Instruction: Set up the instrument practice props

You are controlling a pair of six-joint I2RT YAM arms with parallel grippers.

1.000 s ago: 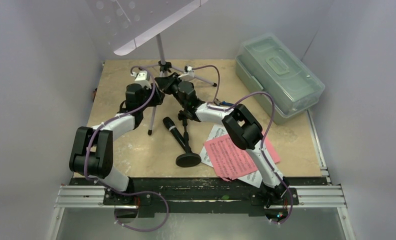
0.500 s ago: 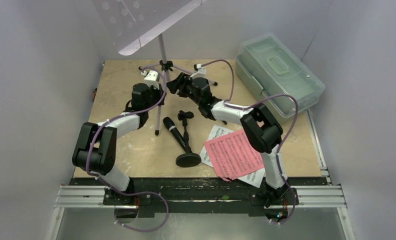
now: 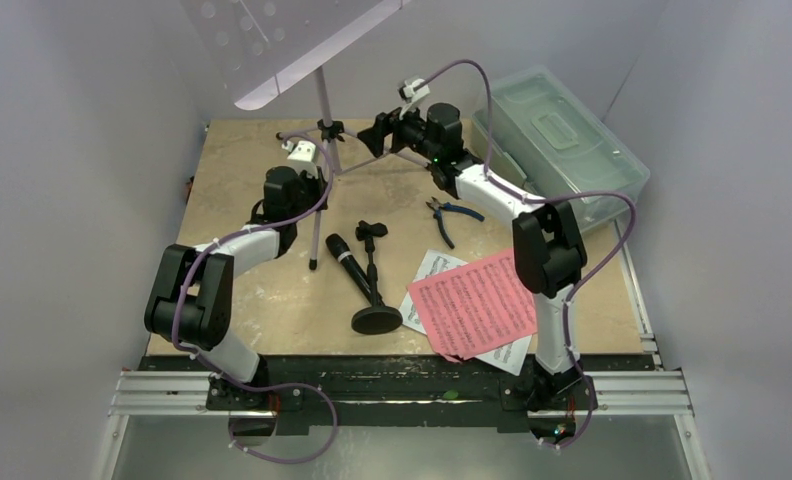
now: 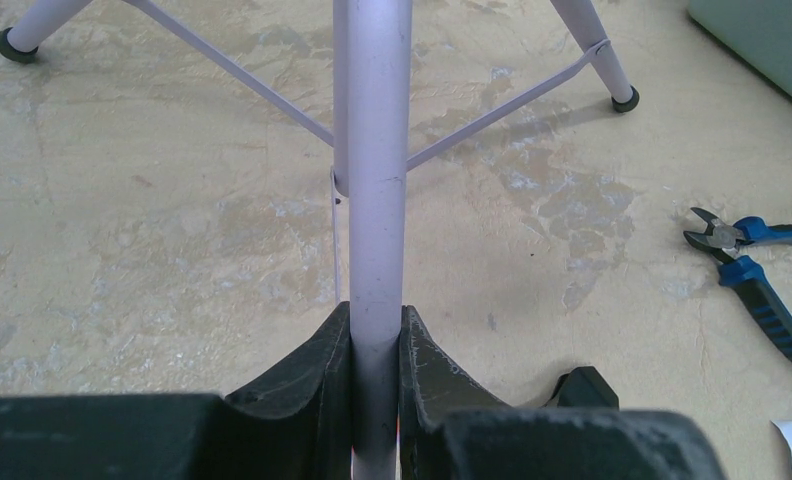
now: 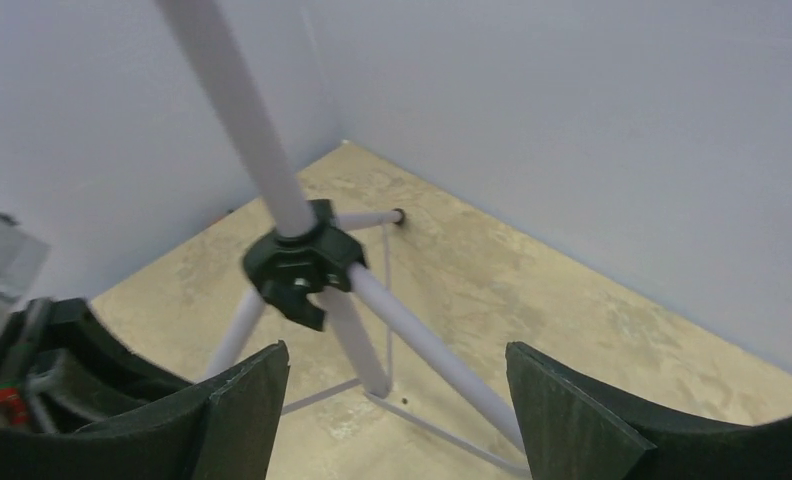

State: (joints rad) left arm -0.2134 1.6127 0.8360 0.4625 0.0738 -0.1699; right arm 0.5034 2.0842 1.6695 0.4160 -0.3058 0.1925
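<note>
The lavender music stand (image 3: 322, 95) stands at the back of the table, its hole-punched tray (image 3: 272, 40) high at the top. My left gripper (image 3: 310, 180) is shut on its front leg (image 4: 374, 200), and in the left wrist view the left gripper (image 4: 375, 330) presses the tube from both sides. My right gripper (image 3: 377, 133) hangs open just right of the tripod hub (image 5: 300, 265); in the right wrist view the right gripper (image 5: 397, 370) holds nothing. The black microphone (image 3: 344, 262) and the mic stand (image 3: 374, 290) lie mid-table. Pink and white music sheets (image 3: 472, 305) lie at the front right.
Blue-handled pliers (image 3: 450, 212) lie right of centre, also seen in the left wrist view as pliers (image 4: 762, 290). A clear lidded box (image 3: 557, 150) fills the back right corner. Grey walls enclose the table on three sides.
The right gripper has opened, let go of the stand and pulled back to the right, uncovering the pliers. The left gripper has shut on the front leg; the stand shifted slightly right.
</note>
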